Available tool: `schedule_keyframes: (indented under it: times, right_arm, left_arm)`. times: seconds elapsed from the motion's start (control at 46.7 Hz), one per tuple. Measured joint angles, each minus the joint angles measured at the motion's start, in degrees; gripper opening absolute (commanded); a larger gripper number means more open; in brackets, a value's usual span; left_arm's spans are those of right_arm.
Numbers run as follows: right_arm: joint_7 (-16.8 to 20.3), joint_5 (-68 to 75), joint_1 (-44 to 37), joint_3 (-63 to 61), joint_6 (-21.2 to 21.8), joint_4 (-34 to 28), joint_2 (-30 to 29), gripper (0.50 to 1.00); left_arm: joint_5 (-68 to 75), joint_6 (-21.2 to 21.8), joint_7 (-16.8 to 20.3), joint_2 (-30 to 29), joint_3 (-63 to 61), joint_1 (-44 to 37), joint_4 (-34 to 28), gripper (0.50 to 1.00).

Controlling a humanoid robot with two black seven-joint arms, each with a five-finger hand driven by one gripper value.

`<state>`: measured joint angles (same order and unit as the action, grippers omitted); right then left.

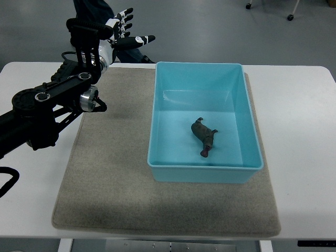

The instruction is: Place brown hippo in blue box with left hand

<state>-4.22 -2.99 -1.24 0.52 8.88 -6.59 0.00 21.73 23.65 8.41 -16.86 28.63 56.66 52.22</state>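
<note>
**Hippo in the box, left hand clear at the far edge**

Nearest the camera lies the front edge of the beige mat (105, 210) on the white table (294, 105). On the mat stands the blue box (251, 126), and the brown hippo (203, 135) rests on the box floor, a little toward the 5 o'clock side of its centre, touching no wall. Judged from this, the placing looks done.

Farther off, the left arm (47, 107) enters from the picture's left and rises toward 2 o'clock. The left hand (119, 31) sits beyond the table's far edge, fingers (143, 39) spread wide and holding nothing. The right arm is not in view.

The hippo lies well apart from those fingers, toward 5 o'clock from the hand, with the box's far-left corner between them.

The risk that remains is in the arm's path: a low sweep toward 3 o'clock could strike the box's far-left rim and shove or tip the light box, shifting the hippo. A dark shape behind the hand is a person standing there.
</note>
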Motion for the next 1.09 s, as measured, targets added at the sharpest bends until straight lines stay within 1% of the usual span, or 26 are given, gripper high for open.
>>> schedule_keyframes:
  times: [0.086,0.171,0.385,0.471,0.535,0.685,0.899,1.091]
  right_arm:
    - [0.0,0.0,0.0,0.0,0.0,0.0,0.0,0.936]
    - [0.0,0.0,0.0,0.0,0.0,0.0,0.0,0.936]
    - [0.0,0.0,0.0,0.0,0.0,0.0,0.0,0.936]
    - [0.0,0.0,0.0,0.0,0.0,0.0,0.0,0.936]
    - [0.0,0.0,0.0,0.0,0.0,0.0,0.0,0.936]
    - [0.0,0.0,0.0,0.0,0.0,0.0,0.0,0.936]
    - [0.0,0.0,0.0,0.0,0.0,0.0,0.0,0.936]
    - [0.0,0.0,0.0,0.0,0.0,0.0,0.0,0.936]
  left_arm:
    - [-0.6,-0.1,0.0,0.0,0.2,-0.5,-2.2,0.994]
    - [-0.7,-0.1,0.3,0.0,1.7,-1.1,-2.9,0.99]
    - [-5.5,-0.3,2.5,1.0,14.5,-6.4,-2.8,0.994]
    - [-7.3,-0.8,2.7,0.9,16.7,-8.1,-2.5,0.994]
    - [-7.6,-2.2,2.7,0.5,17.2,-8.5,-2.5,0.994]
    - [-7.8,-7.7,2.7,0.1,17.6,-10.0,-2.8,0.994]
    - [-8.0,-12.6,2.7,-1.0,17.8,-10.6,-3.7,0.994]
    - [-8.5,-17.3,2.9,-1.4,20.1,-13.3,-3.9,0.994]
